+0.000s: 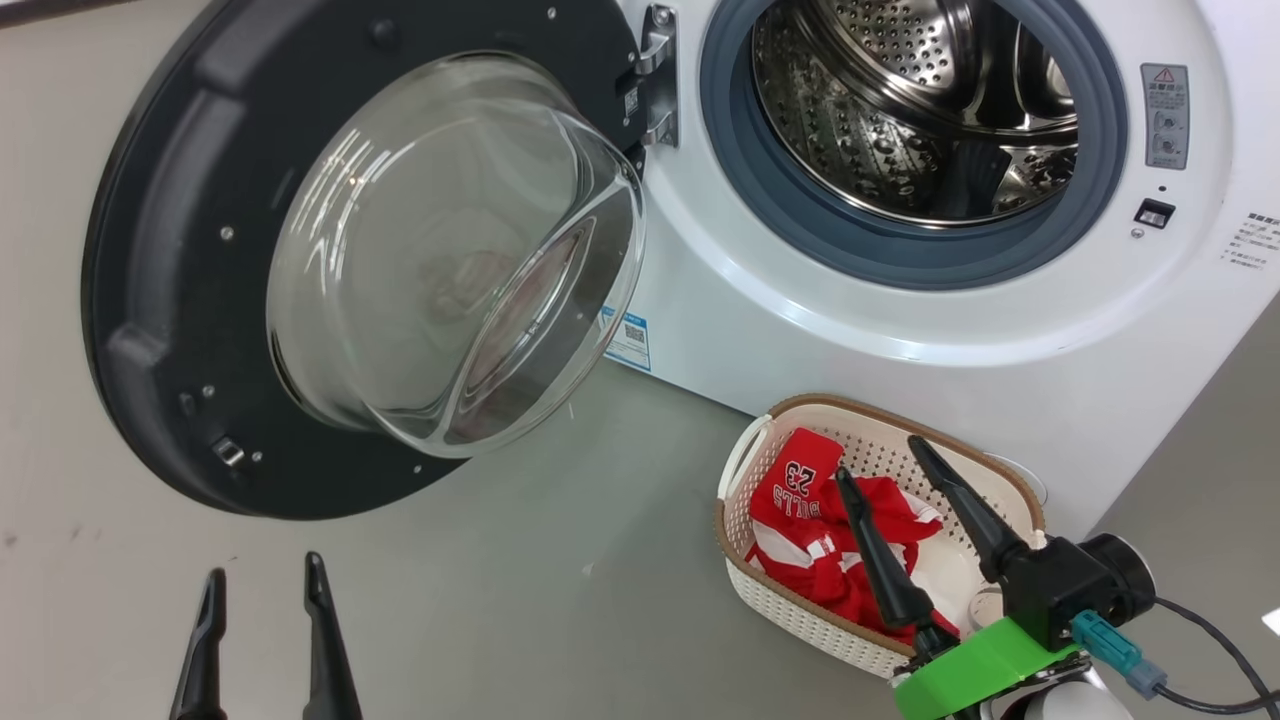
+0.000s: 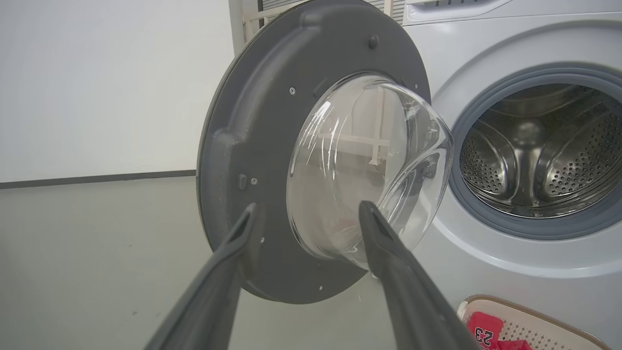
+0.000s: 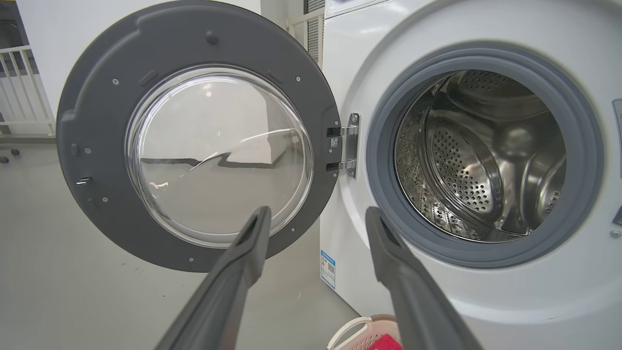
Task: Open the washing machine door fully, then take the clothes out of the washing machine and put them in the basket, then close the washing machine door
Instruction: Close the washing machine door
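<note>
Head view: the clothes, red and white with a black 23, lie bunched in the basket. One finger of the right gripper crosses them and hides their middle. The gripper's black body and green mount cover the basket's near right corner. Whether the fingers touch the fabric cannot be judged here. In the right wrist view the basket handle and a red patch are cut off by the bottom edge and lie below the fingers. In the left wrist view a corner of the basket with the 23 is cut off at the lower right.

The right gripper's fingers stand apart above the basket, clamped on nothing. The basket stands on the grey floor, just beside the front of the washing machine. The perforated steel drum is exposed inside the grey ring.

The washing machine door is swung wide to the left on its hinge, glass bowl facing the robot, its top cut off. The left gripper sits below the door, apart from it. Its fingers are spread and cut off by the bottom edge.
</note>
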